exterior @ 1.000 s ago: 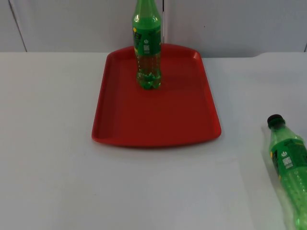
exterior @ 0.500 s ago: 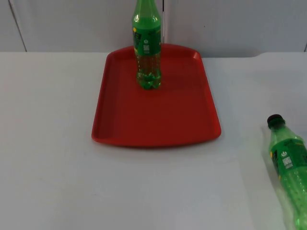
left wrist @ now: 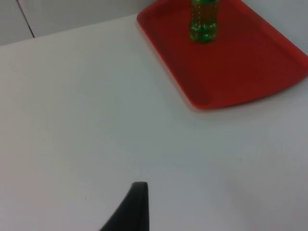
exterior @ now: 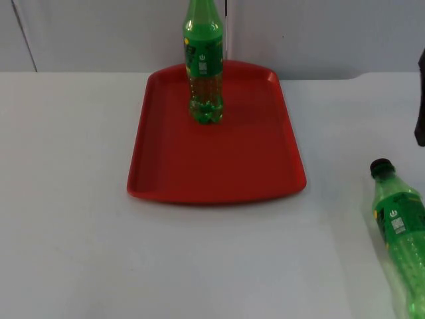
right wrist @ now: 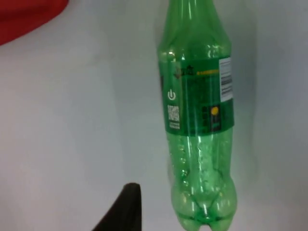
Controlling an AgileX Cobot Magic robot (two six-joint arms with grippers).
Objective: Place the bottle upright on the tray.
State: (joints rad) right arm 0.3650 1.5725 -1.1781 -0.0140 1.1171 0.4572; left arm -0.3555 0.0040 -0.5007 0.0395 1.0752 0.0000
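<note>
A green bottle (exterior: 203, 63) stands upright at the far end of the red tray (exterior: 219, 173); it shows again (left wrist: 204, 21) on the tray (left wrist: 240, 67) in the left wrist view. A second green bottle (exterior: 398, 232) with a black cap lies on its side on the white table at the right edge, cap toward the wall. In the right wrist view this lying bottle (right wrist: 199, 115) is well below my right gripper, whose black fingertip (right wrist: 124, 209) is beside the bottle's base. My right arm (exterior: 420, 106) enters at the right edge. My left gripper's fingertip (left wrist: 131, 209) hovers over bare table left of the tray.
The grey partition wall (exterior: 319, 33) rises right behind the tray's far rim. A corner of the tray (right wrist: 29, 17) lies close to the lying bottle's neck. White table top (exterior: 80, 219) stretches left of and in front of the tray.
A black part of my right arm has come into the top view at the right edge. Both bottles and the tray have stayed in place.
</note>
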